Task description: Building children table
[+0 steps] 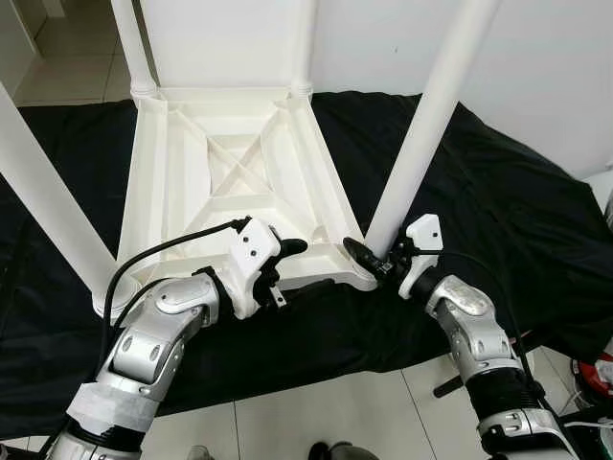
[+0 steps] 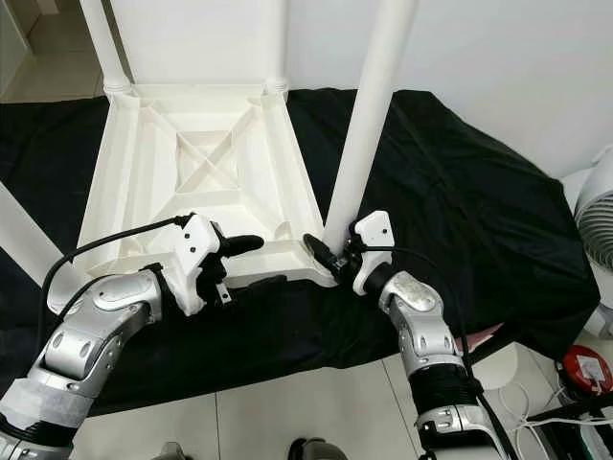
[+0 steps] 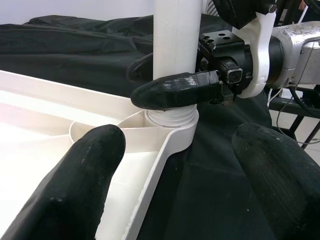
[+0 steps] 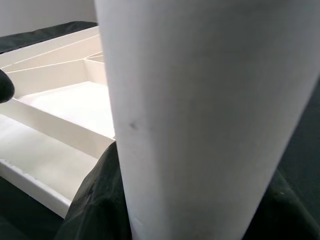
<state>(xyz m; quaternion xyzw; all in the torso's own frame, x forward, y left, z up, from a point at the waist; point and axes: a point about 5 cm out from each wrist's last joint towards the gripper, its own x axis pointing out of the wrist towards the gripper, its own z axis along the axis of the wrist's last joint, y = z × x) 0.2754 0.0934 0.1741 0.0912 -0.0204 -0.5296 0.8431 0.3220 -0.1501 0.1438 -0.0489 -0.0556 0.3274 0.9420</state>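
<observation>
- Right claw (image 1: 369, 257) clamped around the base of the near-right table leg (image 1: 426, 125), one black finger (image 3: 175, 90) across the front of the leg just above its threaded collar, the other finger behind it.
- Left claw (image 1: 280, 265) spread wide at the near edge of the upturned tabletop (image 1: 192, 192), holding nothing; upper finger (image 1: 287, 247) over the white rim, lower finger (image 2: 257, 285) just off the rim above the black cloth (image 1: 498, 211).
- Seen from the left wrist: both black fingertips (image 3: 85, 175) apart, one over the tabletop's ribbed inside, the other over the cloth, with the corner socket (image 3: 172, 127) between and beyond them.
- White plastic children's table lying upside down on the black cloth, ribbed underside up with a crossed brace (image 1: 235, 168) at its middle.
- Four white legs standing up from its corners: far-left leg (image 1: 132, 43), far-right leg (image 1: 304, 43), near-left leg (image 1: 43, 192) leaning out toward the left, and the gripped near-right leg leaning toward the right.
- Near-right leg seated in the corner socket, threads of its collar showing above the socket rim.
- Seen from the right wrist: the leg's smooth white shaft (image 4: 210, 120) very close, the tabletop's ribs (image 4: 60, 125) beside it.
- Black cloth spread over a table against a white wall, pale tiles (image 1: 316, 412) at its near edge.
- White fan (image 2: 599, 220) at the right border, with a red object (image 2: 586, 369) and cables (image 2: 536, 407) on the tiles below it.
</observation>
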